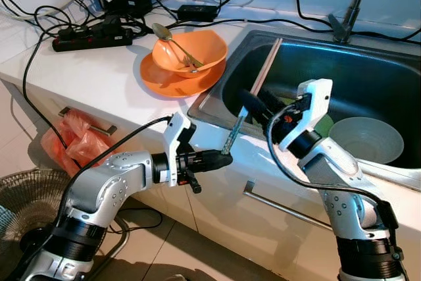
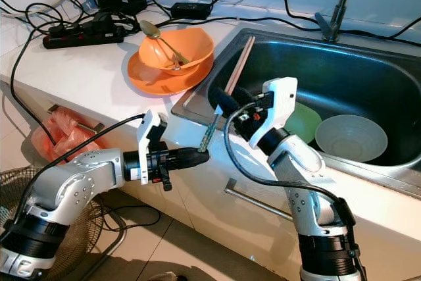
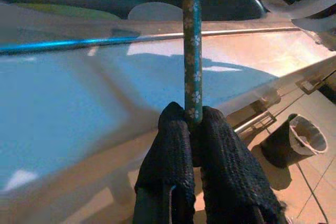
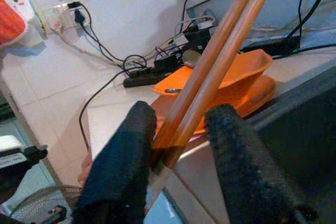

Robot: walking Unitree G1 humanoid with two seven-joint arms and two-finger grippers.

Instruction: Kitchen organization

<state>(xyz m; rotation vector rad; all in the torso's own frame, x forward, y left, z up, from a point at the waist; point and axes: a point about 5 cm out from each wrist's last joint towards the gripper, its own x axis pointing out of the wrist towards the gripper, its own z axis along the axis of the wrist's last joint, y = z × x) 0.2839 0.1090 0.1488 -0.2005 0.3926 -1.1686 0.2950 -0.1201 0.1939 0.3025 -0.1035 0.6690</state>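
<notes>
Left end effector (image 1: 222, 156) held out level in front of the desk's (image 1: 99, 70) front edge, just below the near left corner of the sink (image 1: 368, 64). Fingers (image 3: 173, 156) pinched closed on the teal, flower-printed lower ends of a pair of brown wooden chopsticks; the pair rises from the fingertips toward the sink rim.

Right end effector (image 1: 253, 104) sits at the sink's near left corner, above the left one. Fingers (image 4: 123, 161) parted, with the same pair of brown wooden chopsticks (image 1: 266, 66) running between them (contact with the pads cannot be told from the wrist view). The pair leans up along the sink's left wall toward the back rim.

In the basin: a pale grey-green bowl (image 1: 366, 138) to the right of the right arm, and a green dish (image 1: 323, 123) partly hidden behind that arm.

On the desk left of the sink: orange bowl (image 1: 191, 51) stacked on an orange plate (image 1: 164, 78), metal spoon (image 1: 172, 41) resting in the bowl. Behind, a black power strip (image 1: 92, 36) and tangled cables. Faucet (image 1: 352, 4) at the sink's back edge.

Below the desk: a red plastic bag (image 1: 69, 139) by the drawer handle, a fan grille (image 1: 26, 195) on the floor.
</notes>
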